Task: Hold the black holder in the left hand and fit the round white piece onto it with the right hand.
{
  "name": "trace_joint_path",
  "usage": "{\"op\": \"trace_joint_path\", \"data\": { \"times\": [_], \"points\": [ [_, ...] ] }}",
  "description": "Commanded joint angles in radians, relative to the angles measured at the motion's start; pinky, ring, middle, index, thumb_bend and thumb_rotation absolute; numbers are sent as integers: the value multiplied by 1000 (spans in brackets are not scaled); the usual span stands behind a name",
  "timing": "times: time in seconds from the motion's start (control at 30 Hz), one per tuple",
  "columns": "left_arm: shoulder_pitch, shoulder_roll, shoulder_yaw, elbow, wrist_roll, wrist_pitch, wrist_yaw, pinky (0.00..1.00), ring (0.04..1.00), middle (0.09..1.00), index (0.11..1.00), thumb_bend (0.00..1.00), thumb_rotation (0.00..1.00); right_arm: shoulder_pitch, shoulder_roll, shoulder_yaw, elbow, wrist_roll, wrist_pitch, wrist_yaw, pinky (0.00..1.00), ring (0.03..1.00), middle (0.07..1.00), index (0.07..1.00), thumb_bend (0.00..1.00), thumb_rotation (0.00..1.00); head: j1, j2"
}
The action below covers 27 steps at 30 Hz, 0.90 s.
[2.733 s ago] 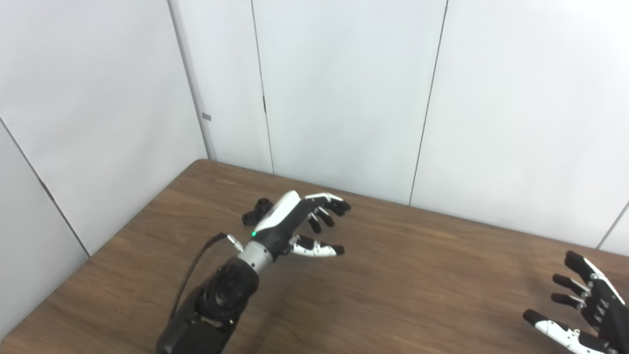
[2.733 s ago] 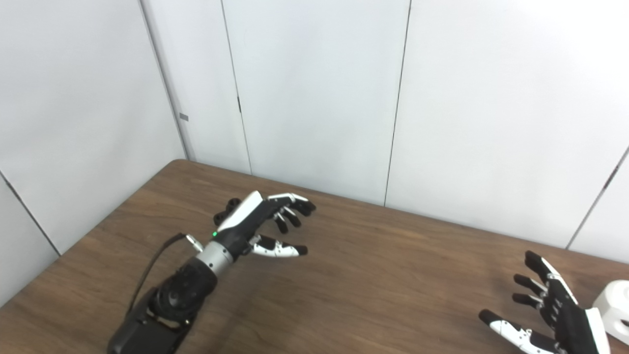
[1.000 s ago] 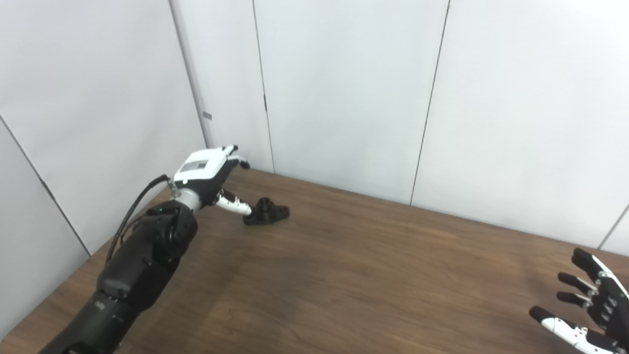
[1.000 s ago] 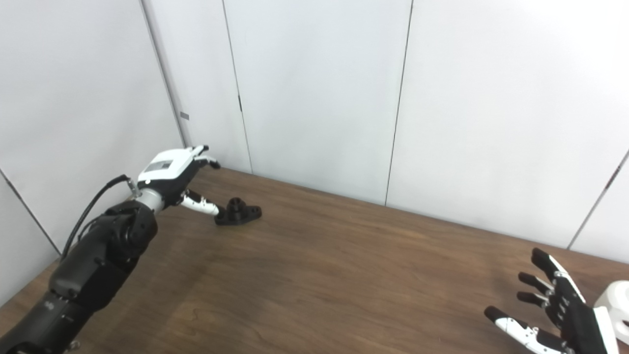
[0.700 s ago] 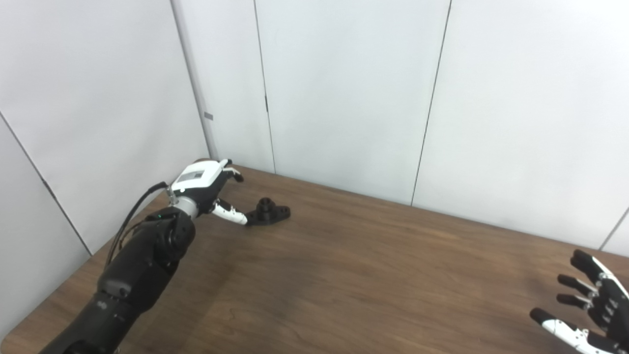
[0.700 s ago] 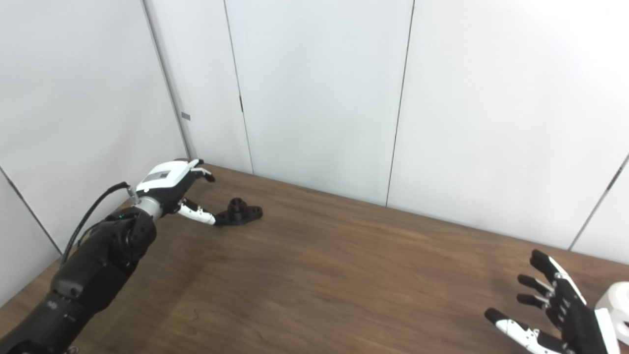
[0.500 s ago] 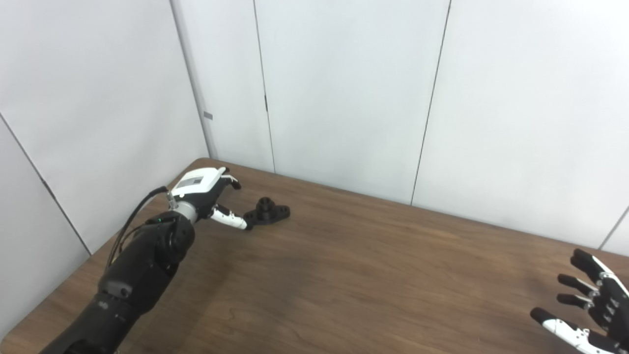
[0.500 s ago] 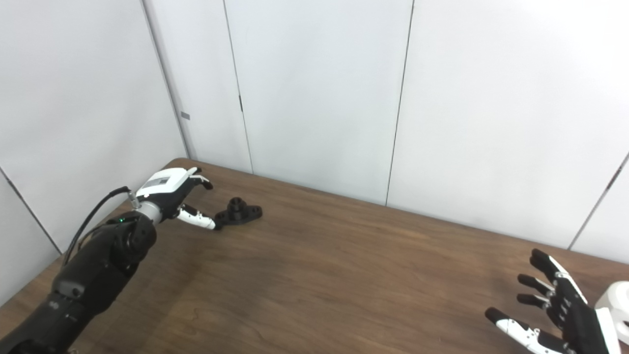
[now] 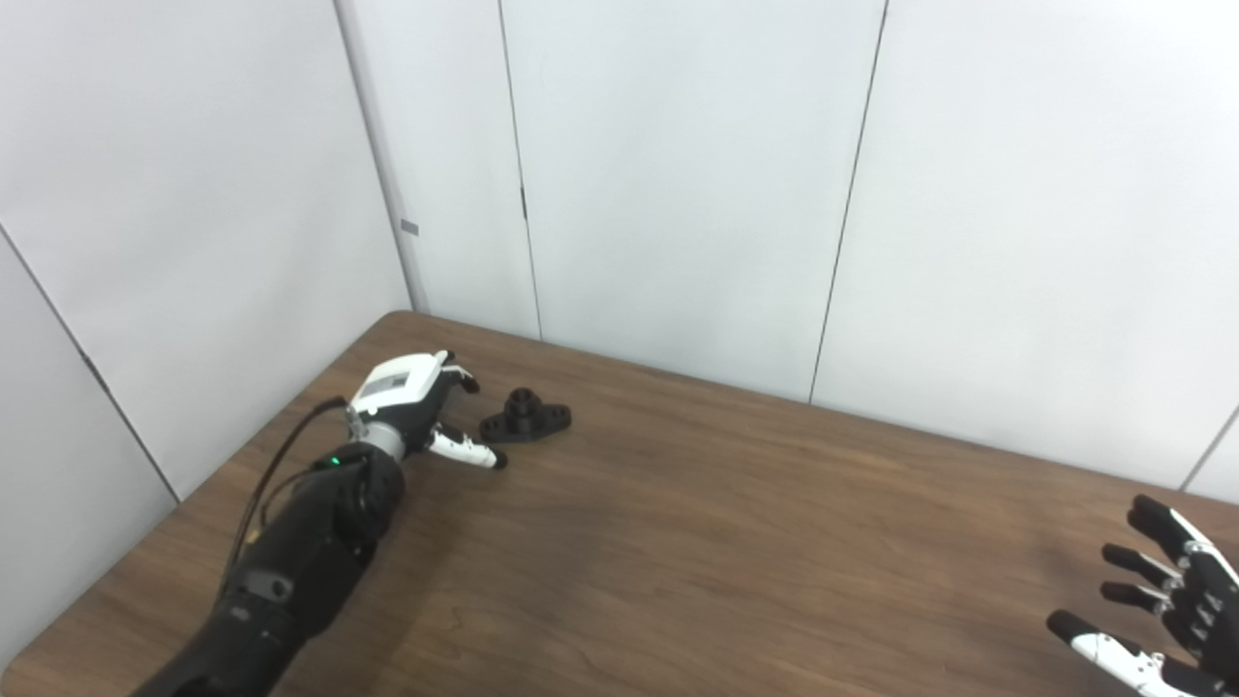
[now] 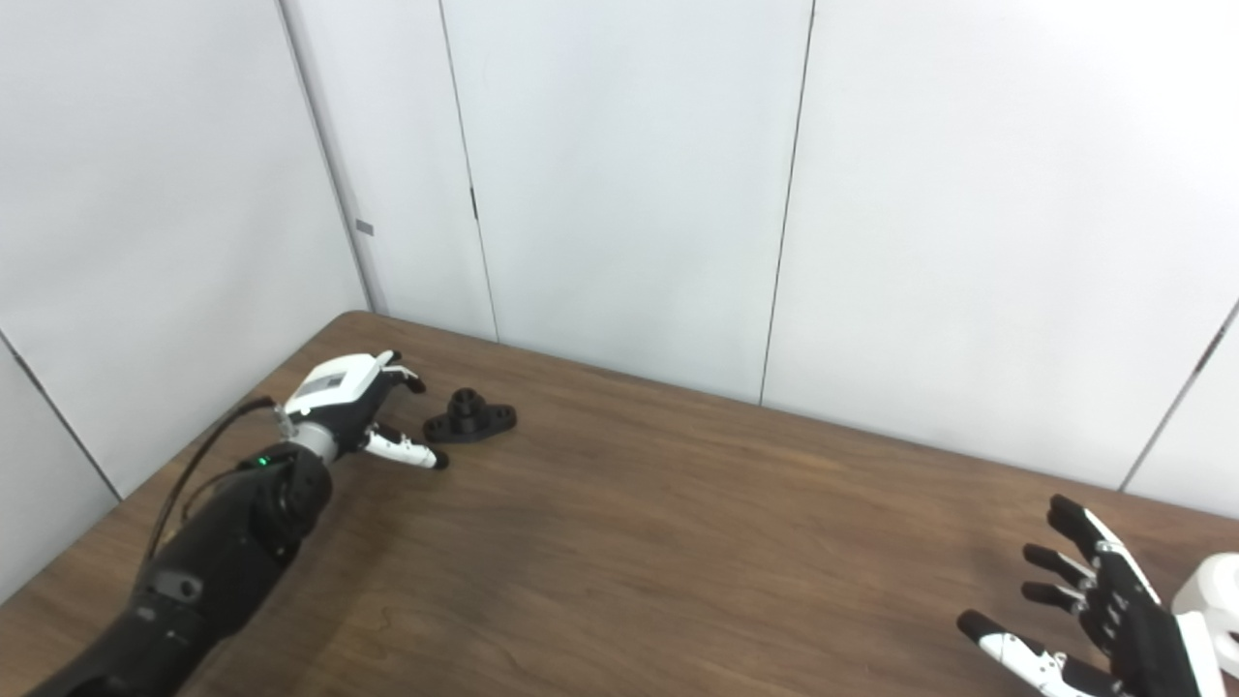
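- The round white piece (image 10: 1212, 592) is cut off by the right eye view's right edge, partly hidden behind the right hand (image 10: 1113, 620); only a rounded white body shows, resting on the counter (image 10: 678, 542) near its right end.
- The right hand itself runs off the bottom corner; its fingers are spread wide and it holds nothing.
- The black holder (image 9: 527, 419) lies flat on the counter near the far left corner: a short upright round boss in the middle with a flat lug on either side.
- The left hand (image 9: 414, 402) sits just beside the holder, on its left, fingers loosely apart, thumb pointing past the holder's near side, grasping nothing; whether it touches the holder cannot be told.
- Between the two hands stretches bare wood-grain counter; white wall panels (image 9: 678, 174) close off its far and left edges.
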Motion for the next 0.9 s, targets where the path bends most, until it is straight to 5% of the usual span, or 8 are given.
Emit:
{"op": "trace_joint_path", "data": {
  "times": [0.0,0.57,0.87],
  "points": [
    [-41,10,13,-4,-14,-23,57,1000,1000,998,789,897,345,-25,-7,-4,-45,-3,-3,-1,651,779,889,864,544,0,-2,3],
    [-47,-35,-21,103,-48,-77,201,960,996,960,740,838,268,-20,-14,-5,-62,-4,8,6,676,790,899,876,546,0,-12,18],
    [-47,-39,-41,134,-57,-82,212,944,984,942,711,815,214,-14,-15,-4,-84,-20,23,3,664,779,889,874,546,0,-20,28]
  ]
}}
